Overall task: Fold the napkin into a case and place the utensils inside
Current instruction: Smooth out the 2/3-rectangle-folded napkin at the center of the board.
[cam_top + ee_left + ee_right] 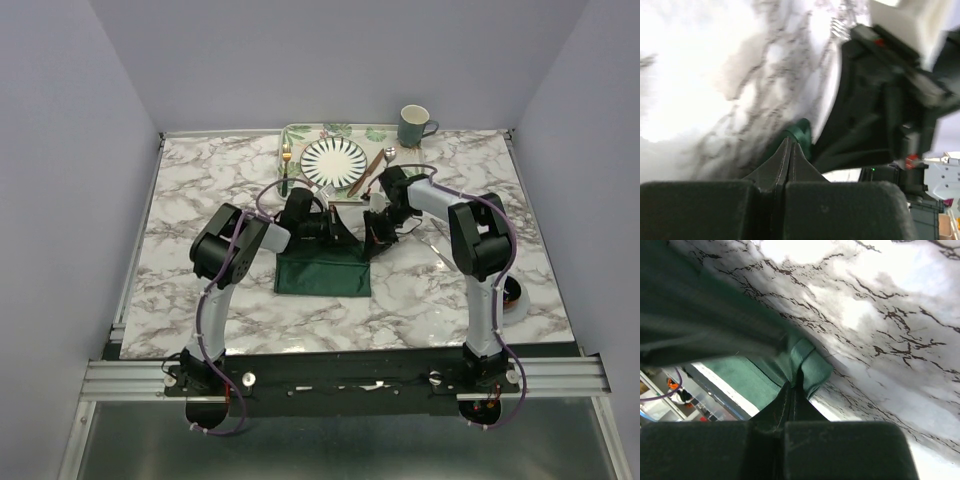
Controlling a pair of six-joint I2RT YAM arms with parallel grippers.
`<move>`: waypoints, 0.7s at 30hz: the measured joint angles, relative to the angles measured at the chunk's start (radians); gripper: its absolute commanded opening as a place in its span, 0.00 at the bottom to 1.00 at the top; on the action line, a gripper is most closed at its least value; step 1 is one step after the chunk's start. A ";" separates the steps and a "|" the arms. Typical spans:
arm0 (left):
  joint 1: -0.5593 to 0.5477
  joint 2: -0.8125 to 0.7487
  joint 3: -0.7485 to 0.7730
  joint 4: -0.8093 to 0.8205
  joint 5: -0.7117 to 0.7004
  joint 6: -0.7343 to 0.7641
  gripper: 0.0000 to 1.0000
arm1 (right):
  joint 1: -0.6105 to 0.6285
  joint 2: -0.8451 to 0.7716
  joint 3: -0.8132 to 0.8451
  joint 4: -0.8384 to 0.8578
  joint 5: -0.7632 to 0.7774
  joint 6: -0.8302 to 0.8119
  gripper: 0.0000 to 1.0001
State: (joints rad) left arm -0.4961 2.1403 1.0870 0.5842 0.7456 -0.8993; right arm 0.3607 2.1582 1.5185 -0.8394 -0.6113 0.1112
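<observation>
my left tool pinched on the dark green napkin, my right tool gripping it too, far edge lifted off the marble tabletop

Marble table, leaf-patterned tray at far edge holding striped plate, teal mug beside

Robot lab test cell indicated: marble-print tabletop boxed by plain panel walls, arms bolted to aluminium rail.
</observation>
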 measured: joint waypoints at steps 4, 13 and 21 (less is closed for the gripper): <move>0.002 0.050 0.033 -0.011 0.000 -0.021 0.00 | 0.000 -0.001 0.000 0.000 -0.001 -0.009 0.19; 0.001 0.061 0.050 -0.018 -0.005 -0.027 0.00 | -0.003 -0.040 0.065 -0.047 -0.006 -0.129 0.41; 0.001 0.061 0.051 -0.023 -0.005 -0.019 0.00 | -0.008 -0.100 0.129 -0.006 -0.139 -0.110 0.34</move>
State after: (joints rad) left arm -0.4950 2.2013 1.1378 0.5617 0.7410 -0.9180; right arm 0.3523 2.0583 1.6478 -0.8459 -0.7502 0.0013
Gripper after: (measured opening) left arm 0.004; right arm 0.383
